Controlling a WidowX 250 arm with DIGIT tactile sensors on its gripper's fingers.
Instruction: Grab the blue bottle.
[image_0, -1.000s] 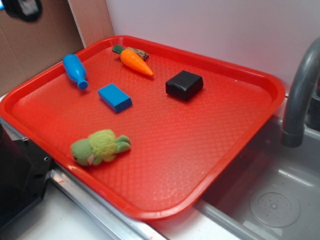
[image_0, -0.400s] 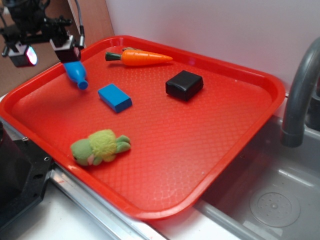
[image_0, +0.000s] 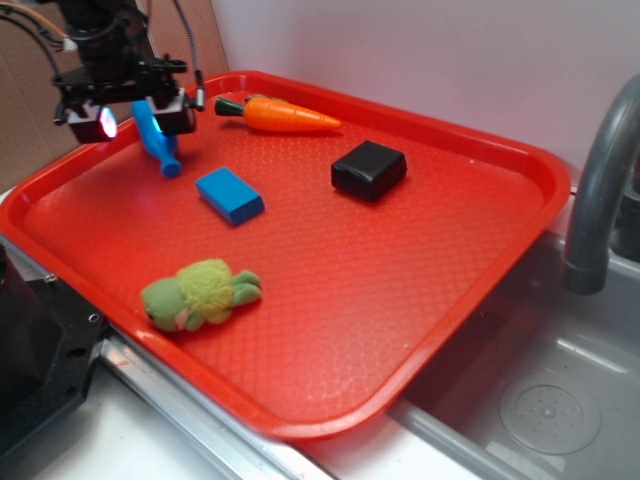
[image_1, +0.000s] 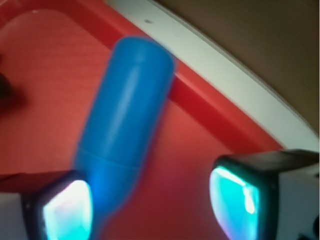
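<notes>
- Gripper (image_0: 135, 118) positioned low at the far-left corner, pointing downward.
- Fingers (image_1: 65, 207) spread apart, not closed, glowing at the pads.
- Arm descends from upper left; cables trail from wrist.

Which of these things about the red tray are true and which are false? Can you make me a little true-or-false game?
1. The gripper is right over the small bright-blue plastic bottle. True.
2. The orange toy carrot lies in the gripper. False: it lies on the red plastic tray, near the back rim.
3. The fuzzy green stuffed toy lies near the tray's front edge. True.
4. The flat blue rectangular block sits on top of the black block. False: they lie apart on the tray.
5. The gripper is shut tight on the bottle. False: in the wrist view its fingers stand apart, with red tray showing beside the bottle.
</notes>
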